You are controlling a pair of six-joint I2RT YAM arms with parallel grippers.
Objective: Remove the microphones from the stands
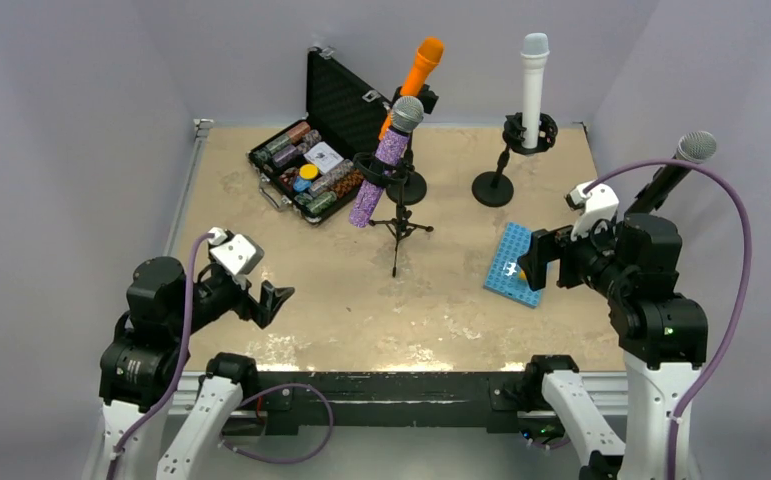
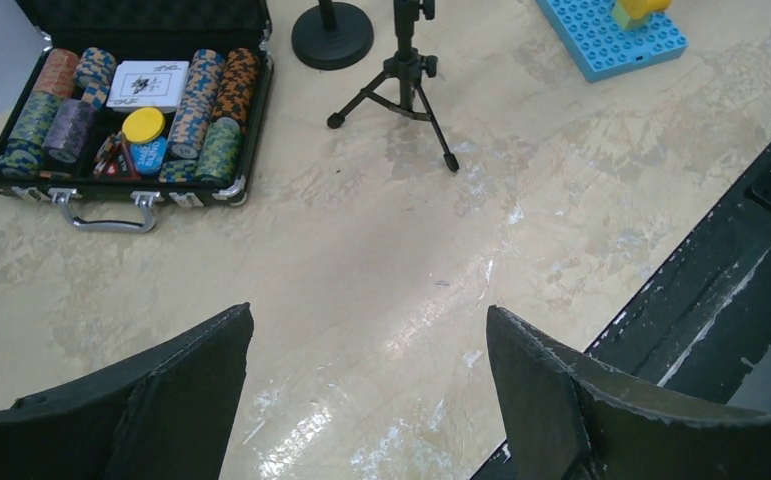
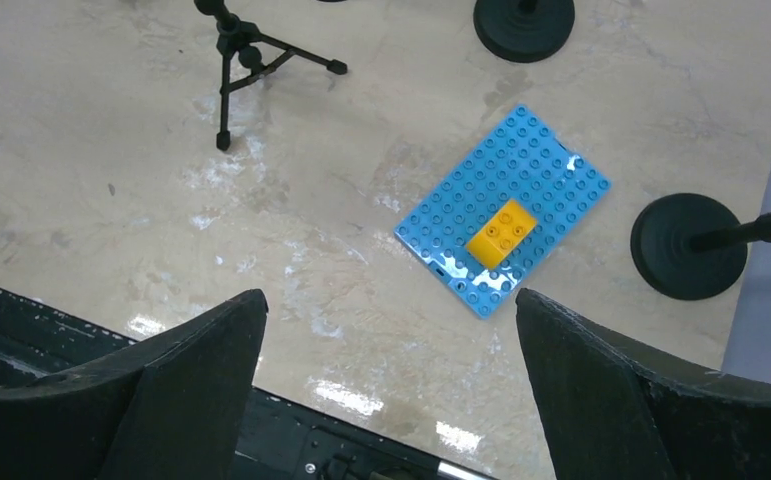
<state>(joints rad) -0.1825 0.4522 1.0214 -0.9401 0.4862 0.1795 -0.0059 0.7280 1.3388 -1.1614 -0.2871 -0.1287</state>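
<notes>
Several microphones stand in holders in the top view: a purple glitter microphone point(image 1: 386, 165) in a tripod stand point(image 1: 399, 228), an orange one point(image 1: 417, 72) behind it, a white one point(image 1: 533, 85) upright on a round-base stand point(image 1: 493, 188), and a black one with a silver head point(image 1: 683, 160) at the far right. My left gripper point(image 1: 279, 302) is open and empty, high over the near left of the table. My right gripper point(image 1: 533, 268) is open and empty over the blue plate's near edge. The tripod's legs show in the left wrist view point(image 2: 401, 85) and the right wrist view point(image 3: 251, 60).
An open black case of poker chips point(image 1: 306, 170) lies at the back left and also shows in the left wrist view point(image 2: 131, 110). A blue studded plate point(image 3: 506, 210) with a yellow brick point(image 3: 501, 232) lies right of centre. Round stand bases point(image 3: 688, 245) sit nearby.
</notes>
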